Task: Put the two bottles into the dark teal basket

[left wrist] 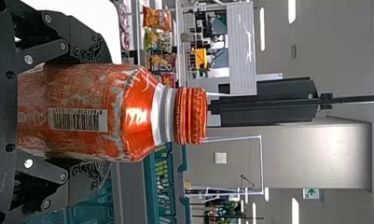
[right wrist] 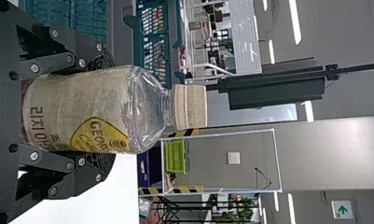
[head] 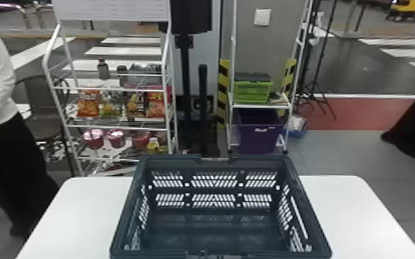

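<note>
The dark teal basket [head: 213, 163] stands on the white table, its inside bare in the head view. In the left wrist view an orange bottle [left wrist: 86, 112] with an orange cap lies between the two fingers of my left gripper [left wrist: 98, 112], which is shut on it. The right wrist view has a clear bottle [right wrist: 82, 112] with a pale label and beige cap, and my right gripper [right wrist: 100, 111] is shut on it. Both bottles are upright in the room, with parts of the basket behind them.
The white table [head: 348, 213] extends to both sides of the basket. Beyond it are a white rack [head: 113, 128] with snack bags and cups, and a shelf holding a green crate [head: 251, 92] above a purple bin [head: 260, 134]. A person stands at the left.
</note>
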Robot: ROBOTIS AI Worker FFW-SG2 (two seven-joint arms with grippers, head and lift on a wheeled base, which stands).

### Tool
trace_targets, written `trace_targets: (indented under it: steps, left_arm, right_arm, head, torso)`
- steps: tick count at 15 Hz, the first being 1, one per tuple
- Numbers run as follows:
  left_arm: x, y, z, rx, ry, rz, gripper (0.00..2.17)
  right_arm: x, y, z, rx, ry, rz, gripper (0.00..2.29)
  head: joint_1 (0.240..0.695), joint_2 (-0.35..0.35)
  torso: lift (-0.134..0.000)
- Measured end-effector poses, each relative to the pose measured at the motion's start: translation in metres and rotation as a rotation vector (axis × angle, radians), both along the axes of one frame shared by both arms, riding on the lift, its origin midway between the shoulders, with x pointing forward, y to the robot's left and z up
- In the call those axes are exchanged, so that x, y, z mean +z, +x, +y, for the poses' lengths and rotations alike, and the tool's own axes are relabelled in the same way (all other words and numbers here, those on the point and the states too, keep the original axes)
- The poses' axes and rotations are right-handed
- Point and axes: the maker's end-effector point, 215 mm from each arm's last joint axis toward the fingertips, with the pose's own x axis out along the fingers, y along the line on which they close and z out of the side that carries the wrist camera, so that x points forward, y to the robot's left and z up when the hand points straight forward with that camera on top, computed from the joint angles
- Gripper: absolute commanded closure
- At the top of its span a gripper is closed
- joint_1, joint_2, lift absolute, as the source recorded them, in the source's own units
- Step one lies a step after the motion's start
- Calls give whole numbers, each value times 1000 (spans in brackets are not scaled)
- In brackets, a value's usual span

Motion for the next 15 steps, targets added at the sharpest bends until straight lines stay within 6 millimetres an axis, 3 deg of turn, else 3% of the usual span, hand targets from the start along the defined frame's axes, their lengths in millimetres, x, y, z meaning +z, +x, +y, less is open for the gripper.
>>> trace_targets:
  steps: [11,15]
  left_arm:
    - [-13,8,-1,1,-9,58,2148]
    - [-17,11,-7,-7,-12,73,2148]
  right_arm:
    - [8,-3,-5,-7,-10,-27,1717]
    - [36,7,-4,-8,1,-80,1717]
  head:
    - [499,0]
    - [499,0]
  torso:
    - [0]
    - [0]
